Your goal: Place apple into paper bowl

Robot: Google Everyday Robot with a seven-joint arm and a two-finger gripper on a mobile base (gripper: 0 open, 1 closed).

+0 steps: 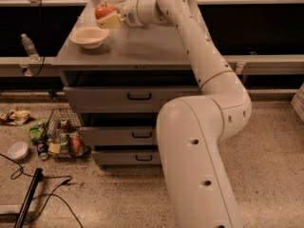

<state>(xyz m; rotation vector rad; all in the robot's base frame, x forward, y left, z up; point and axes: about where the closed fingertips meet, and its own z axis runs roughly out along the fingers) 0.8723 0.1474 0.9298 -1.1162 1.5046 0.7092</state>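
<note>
The red apple (pixel 104 9) is held in my gripper (pixel 108 17), which is shut on it above the far part of the cabinet top. The cream paper bowl (pixel 89 36) sits on the cabinet top near its left edge, just below and left of the apple. The bowl looks empty. The apple hangs a little behind and right of the bowl's rim, not touching it. My white arm reaches in from the lower right across the cabinet.
The grey drawer cabinet (pixel 142 51) has several drawers. On the floor at left are a wire basket of cans (pixel 64 137), a small white bowl (pixel 18 150), wrappers and a black cable. A water bottle (pixel 29 46) stands on the left ledge.
</note>
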